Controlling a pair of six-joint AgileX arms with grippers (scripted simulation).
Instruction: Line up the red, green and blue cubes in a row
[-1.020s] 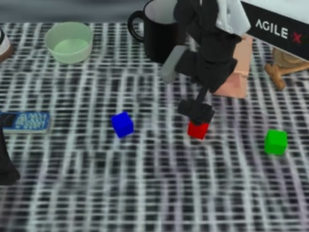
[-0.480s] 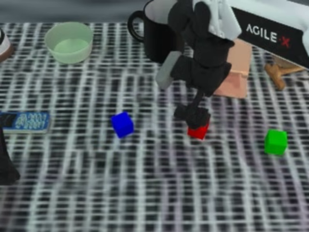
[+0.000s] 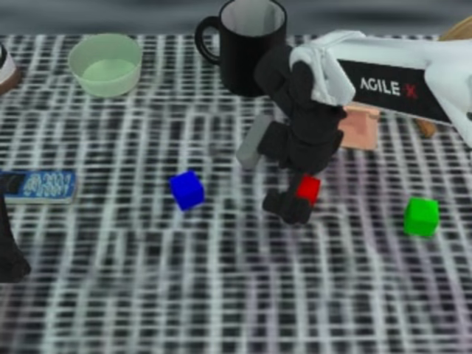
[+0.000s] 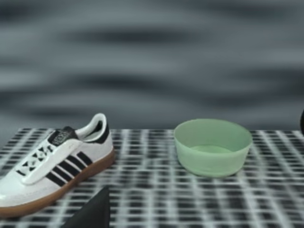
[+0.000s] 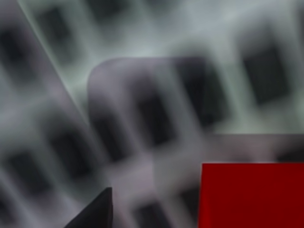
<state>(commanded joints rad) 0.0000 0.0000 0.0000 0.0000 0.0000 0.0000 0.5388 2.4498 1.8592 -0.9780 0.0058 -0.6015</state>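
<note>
The red cube (image 3: 308, 189) sits right of the table's middle, and in the right wrist view the red cube (image 5: 251, 194) fills a corner close by. My right gripper (image 3: 296, 199) is down at the cloth beside it and open. One dark finger (image 3: 285, 207) stands just left and in front of the cube, apart from it, and this finger (image 5: 95, 211) shows alone in the wrist view. The blue cube (image 3: 186, 189) lies left of centre and the green cube (image 3: 421, 216) at the right. My left gripper (image 3: 9, 254) is parked open at the left edge.
A black mug (image 3: 243, 40) stands at the back behind my right arm, with a pink box (image 3: 360, 125) beside it. A pale green bowl (image 3: 105, 63) and a white shoe (image 4: 52, 161) are back left. A blue-faced device (image 3: 37, 184) lies at the left.
My right arm has sunk lower and stretched out flatter over the table. Its wrist no longer covers the red cube, which now shows beside the finger, slightly farther back.
</note>
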